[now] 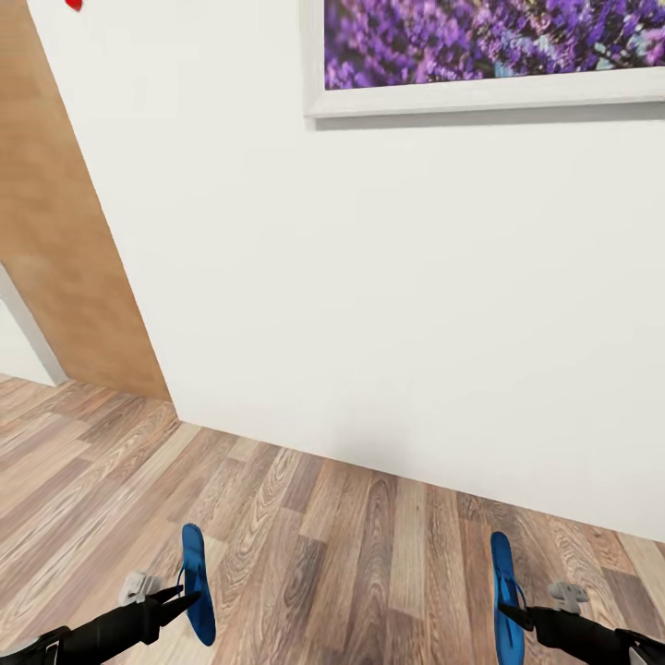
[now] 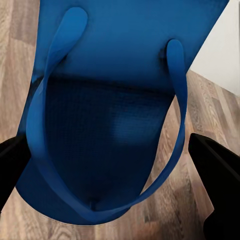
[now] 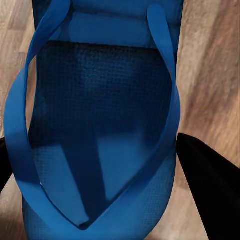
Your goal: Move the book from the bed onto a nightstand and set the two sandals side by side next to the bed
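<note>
Each of my grippers carries one bright blue sandal above the wood floor. My left gripper (image 1: 185, 596) is shut on a sandal (image 1: 197, 583) held on edge at the lower left of the head view. My right gripper (image 1: 511, 611) is shut on the other sandal (image 1: 505, 596) at the lower right. In the left wrist view the sandal's sole and thong strap (image 2: 107, 115) lie between the black fingers (image 2: 215, 165). In the right wrist view the second sandal (image 3: 100, 130) sits the same way against a finger (image 3: 210, 175). The bed, book and nightstand are out of view.
A white wall (image 1: 369, 296) stands close ahead, with a purple lavender picture (image 1: 489, 46) in a white frame at the top. A brown wooden door (image 1: 65, 240) is at the left. Light wood-plank floor (image 1: 342, 554) runs between me and the wall.
</note>
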Motion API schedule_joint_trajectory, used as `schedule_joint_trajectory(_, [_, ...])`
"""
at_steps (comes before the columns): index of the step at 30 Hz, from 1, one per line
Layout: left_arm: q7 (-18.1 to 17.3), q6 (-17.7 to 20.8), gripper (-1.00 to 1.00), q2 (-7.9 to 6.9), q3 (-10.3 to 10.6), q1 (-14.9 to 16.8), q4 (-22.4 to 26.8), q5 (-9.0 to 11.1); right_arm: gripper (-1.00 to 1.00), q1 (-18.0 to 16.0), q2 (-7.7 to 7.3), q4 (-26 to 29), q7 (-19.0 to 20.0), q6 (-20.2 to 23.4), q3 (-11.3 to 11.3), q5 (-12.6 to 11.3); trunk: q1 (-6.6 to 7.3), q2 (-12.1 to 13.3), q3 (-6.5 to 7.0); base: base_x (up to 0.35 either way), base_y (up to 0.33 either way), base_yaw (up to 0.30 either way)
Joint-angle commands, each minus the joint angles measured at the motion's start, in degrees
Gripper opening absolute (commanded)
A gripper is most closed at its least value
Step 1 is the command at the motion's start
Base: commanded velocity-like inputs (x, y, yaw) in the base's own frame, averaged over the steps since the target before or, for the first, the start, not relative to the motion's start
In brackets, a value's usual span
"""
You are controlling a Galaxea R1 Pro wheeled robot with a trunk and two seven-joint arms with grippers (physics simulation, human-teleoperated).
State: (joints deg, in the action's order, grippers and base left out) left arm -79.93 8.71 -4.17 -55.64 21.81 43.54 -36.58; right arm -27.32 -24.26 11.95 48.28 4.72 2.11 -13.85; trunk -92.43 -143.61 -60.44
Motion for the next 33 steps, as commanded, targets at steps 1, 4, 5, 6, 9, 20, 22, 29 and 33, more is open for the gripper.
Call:
schedule_joint_trajectory(1, [-0.4, 0.61, -1.0, 0.04, -0.26, 0.08, 0.06, -0.36, -1.0, -0.02, 0.0, 0.0, 0.24, 0.49, 0.17, -0.15, 0.04, -0.01, 0.18, 0.0, 0.0, 0.0])
schedule_joint_trajectory(4, [-0.4, 0.61, -1.0, 0.04, -0.26, 0.08, 0.06, -0.34, -1.0, -0.02, 0.01, -0.15, 0.23, 0.5, 0.17, -0.14, 0.11, 0.03, 0.84, 0.0, 0.0, 0.0])
schedule_joint_trajectory(5, [-0.4, 0.61, -1.0, 0.04, -0.26, 0.08, 0.06, -0.37, -1.0, -0.02, 0.01, -0.29, 0.23, 0.51, 0.17, -0.13, 0.14, 0.05, 1.06, 0.0, 0.0, 0.0])
schedule_joint_trajectory(6, [-0.4, 0.61, -1.0, 0.04, -0.28, 0.08, 0.06, -0.37, -1.0, -0.02, 0.0, -0.49, 0.23, 0.49, 0.17, -0.13, 0.16, 0.06, 1.28, 0.0, 0.0, 0.0])
schedule_joint_trajectory(9, [-0.39, 0.61, -1.0, 0.04, -0.26, 0.08, 0.06, -0.39, -1.0, -0.02, 0.02, -0.95, 0.23, 0.49, 0.17, -0.13, 0.24, 0.1, 1.95, 0.0, 0.0, 0.0])
schedule_joint_trajectory(20, [-0.37, 0.61, -1.0, 0.07, -0.26, 0.08, 0.06, -0.4, -1.0, -0.02, 0.0, -1.14, 0.23, 0.48, 0.16, -0.12, 0.53, 0.25, 4.39, 0.0, 0.0, 0.0])
schedule_joint_trajectory(22, [-0.39, 0.61, -1.0, 0.07, -0.26, 0.08, 0.06, -0.4, -1.0, -0.02, 0.0, -1.14, 0.23, 0.48, 0.15, -0.12, 0.58, 0.28, 4.83, 0.0, 0.0, 0.0])
schedule_joint_trajectory(29, [-0.33, 0.61, -1.0, 0.18, -0.26, 0.08, 0.06, -0.4, -1.0, -0.02, 0.0, -1.14, 0.23, 0.48, 0.14, -0.09, 0.76, 0.37, 6.38, 0.0, 0.0, 0.0])
schedule_joint_trajectory(33, [-0.34, 0.61, -1.0, 0.21, -0.26, 0.08, 0.06, -0.42, -1.0, -0.02, 0.0, -1.14, 0.23, 0.48, 0.14, -0.06, 1.64, 1.97, 7.1, 0.0, 0.0, 0.0])
